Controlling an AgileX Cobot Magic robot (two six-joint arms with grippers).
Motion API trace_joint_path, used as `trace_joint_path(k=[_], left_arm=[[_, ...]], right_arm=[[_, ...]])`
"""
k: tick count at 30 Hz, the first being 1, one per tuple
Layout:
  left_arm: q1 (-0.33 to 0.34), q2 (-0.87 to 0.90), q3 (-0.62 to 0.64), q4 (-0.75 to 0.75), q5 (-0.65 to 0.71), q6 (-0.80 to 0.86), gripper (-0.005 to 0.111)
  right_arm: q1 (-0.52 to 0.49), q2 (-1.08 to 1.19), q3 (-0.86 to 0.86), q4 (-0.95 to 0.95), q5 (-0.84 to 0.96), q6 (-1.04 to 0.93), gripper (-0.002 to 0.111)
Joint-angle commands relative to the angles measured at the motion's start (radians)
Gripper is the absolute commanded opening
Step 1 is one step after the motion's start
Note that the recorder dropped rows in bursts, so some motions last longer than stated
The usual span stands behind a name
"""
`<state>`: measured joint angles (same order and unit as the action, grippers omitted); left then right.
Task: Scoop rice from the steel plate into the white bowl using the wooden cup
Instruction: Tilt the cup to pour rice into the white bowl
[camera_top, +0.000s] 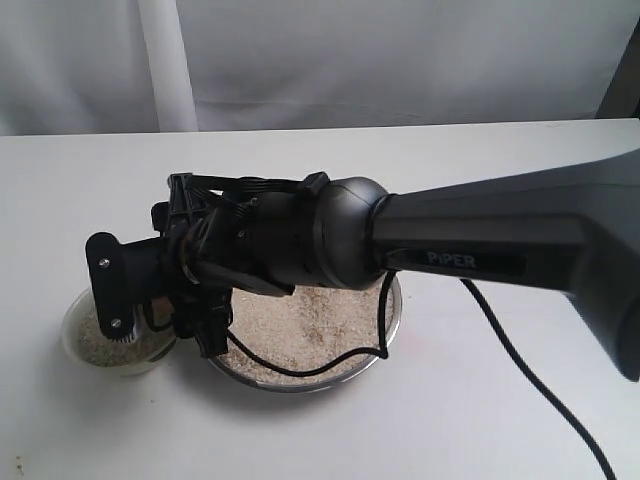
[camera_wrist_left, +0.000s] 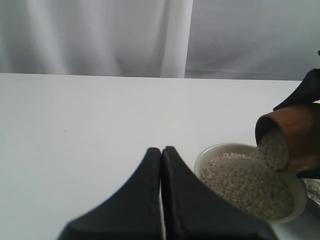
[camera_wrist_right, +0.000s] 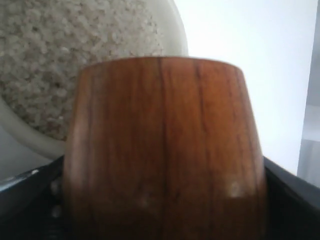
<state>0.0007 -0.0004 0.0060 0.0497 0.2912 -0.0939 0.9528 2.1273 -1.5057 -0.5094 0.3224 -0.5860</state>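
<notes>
My right gripper (camera_top: 158, 305) reaches across to the left and grips the wooden cup (camera_wrist_left: 295, 135), a glossy reddish-brown tumbler. The cup is tipped over the white bowl (camera_wrist_left: 210, 152), and rice (camera_wrist_left: 274, 147) slides from its mouth onto the heap in the bowl. In the right wrist view the cup (camera_wrist_right: 162, 145) fills the gap between the jaws of the gripper (camera_wrist_right: 162, 192), with the bowl (camera_wrist_right: 175, 30) beyond it. The steel plate (camera_top: 300, 385), holding rice (camera_top: 310, 320), sits just right of the bowl (camera_top: 72, 318). My left gripper (camera_wrist_left: 161, 150) is shut and empty beside the bowl.
The right arm's dark body (camera_top: 480, 250) stretches over the plate, and a black cable (camera_top: 520, 370) trails across the white table to the right. A white curtain (camera_top: 170, 60) hangs behind the table's far edge.
</notes>
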Motion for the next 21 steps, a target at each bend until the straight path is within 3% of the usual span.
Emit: trace_joint_path(k=[1, 21], left_arm=[[-0.005, 0.000, -0.006, -0.006, -0.007, -0.002, 0.000], [-0.005, 0.000, -0.006, -0.006, -0.007, -0.002, 0.000]], right_arm=[[0.006, -0.008, -0.009, -0.030, 0.012, -0.038, 0.003], [0.014, -0.008, -0.009, -0.081, 0.036, -0.124, 0.003]])
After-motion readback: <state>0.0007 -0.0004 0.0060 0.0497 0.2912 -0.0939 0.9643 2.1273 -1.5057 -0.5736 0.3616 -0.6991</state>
